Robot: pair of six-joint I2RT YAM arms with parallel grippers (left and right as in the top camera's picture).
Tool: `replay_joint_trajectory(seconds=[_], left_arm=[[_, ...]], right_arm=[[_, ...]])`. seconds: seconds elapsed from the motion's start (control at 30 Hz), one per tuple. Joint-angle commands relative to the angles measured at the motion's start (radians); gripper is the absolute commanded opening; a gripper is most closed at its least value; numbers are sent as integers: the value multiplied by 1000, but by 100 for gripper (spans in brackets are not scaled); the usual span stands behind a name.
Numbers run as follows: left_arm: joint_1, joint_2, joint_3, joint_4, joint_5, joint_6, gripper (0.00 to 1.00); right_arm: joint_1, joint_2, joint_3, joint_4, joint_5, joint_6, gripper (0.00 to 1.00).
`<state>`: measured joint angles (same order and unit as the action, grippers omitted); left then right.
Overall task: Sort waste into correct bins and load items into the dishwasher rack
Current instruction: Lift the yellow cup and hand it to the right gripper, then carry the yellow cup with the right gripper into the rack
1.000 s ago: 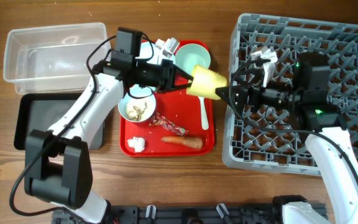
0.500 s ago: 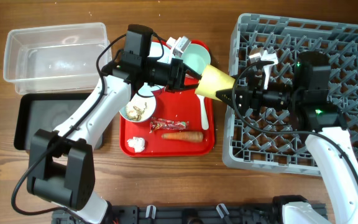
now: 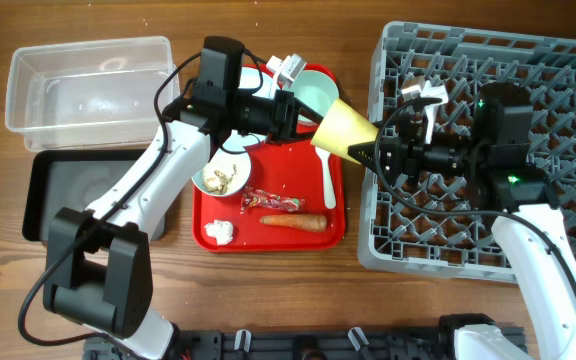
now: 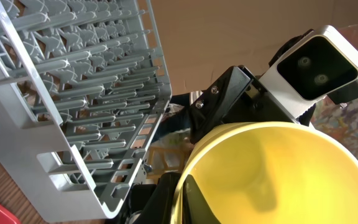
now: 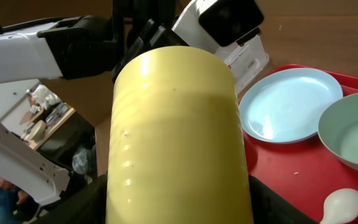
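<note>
At the far left the clear tub [image 3: 78, 95] is sitting with nothing in it that I can see. The black tray [image 3: 73, 195] just nearer is showing bare too, so I am judging that no waste is sorted yet. The waste is waiting on the red serving tray [image 3: 268, 242]. There the small bowl [image 3: 204, 186] is holding the beige food scraps [image 3: 220, 180]. The crumpled tissue [image 3: 218, 232], the candy wrapper [image 3: 273, 203] and the carrot [image 3: 296, 222] are lying loose along its near half. The pale green bowl [image 3: 313, 90] and the white spoon [image 3: 328, 182] are resting on its right side.

I am running a handover above the tray's right edge. The left fingers [image 3: 306, 120] are pinching the rim of the yellow cup [image 3: 346, 128], one finger inside the mouth, holding it tilted off the worktop with its base pointing right. The right fingers [image 3: 370, 152] are standing either side of that base end; I cannot tell whether they are pressing on it yet. I am passing it across because the dishwasher rack [image 3: 418, 258] is lying on the right, under the right arm. The rack is showing no dishes.
</note>
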<state>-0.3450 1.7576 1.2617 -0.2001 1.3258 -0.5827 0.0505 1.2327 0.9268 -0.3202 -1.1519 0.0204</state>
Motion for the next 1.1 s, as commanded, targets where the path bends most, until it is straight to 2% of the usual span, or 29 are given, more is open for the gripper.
replay_joint_trajectory(seconds=[0.0,0.03,0.07,0.17,0.23,0.3,0.43,0.5,0.63,0.77,0.9,1.07], left_arm=[[-5,-13,16,6,-3,-9,6],[-5,-13,16,6,-3,-8,24],[-5,-13,16,6,-8,-1,37],[-5,-13,16,-16,-73,-1,49],[-3,-13,16,-77,-163,32,51],[2,-13,16,-210,-328,103,57],[38,-26,16,-489,-712,196,62],[64,-58,16,-612,-886,214,62],[114,-158,16,-750,-1118,240,63],[134,-248,16,-752,-1145,240,64],[134,-283,16,-752,-1145,240,64],[134,-283,16,-751,-1145,239,64]], right_arm=[[2,9,23,-1,11,-16,56],[2,9,23,-4,24,-14,54],[2,9,23,-13,63,11,52],[2,9,23,-57,198,48,49],[2,9,23,-90,292,62,45],[2,8,23,-127,387,70,43],[-29,-9,31,-207,541,121,36],[-78,-16,79,-310,613,120,35],[-216,-13,251,-584,824,114,31],[-377,-13,369,-716,983,122,30],[-518,2,377,-766,1126,167,27],[-574,52,377,-798,1109,163,26]])
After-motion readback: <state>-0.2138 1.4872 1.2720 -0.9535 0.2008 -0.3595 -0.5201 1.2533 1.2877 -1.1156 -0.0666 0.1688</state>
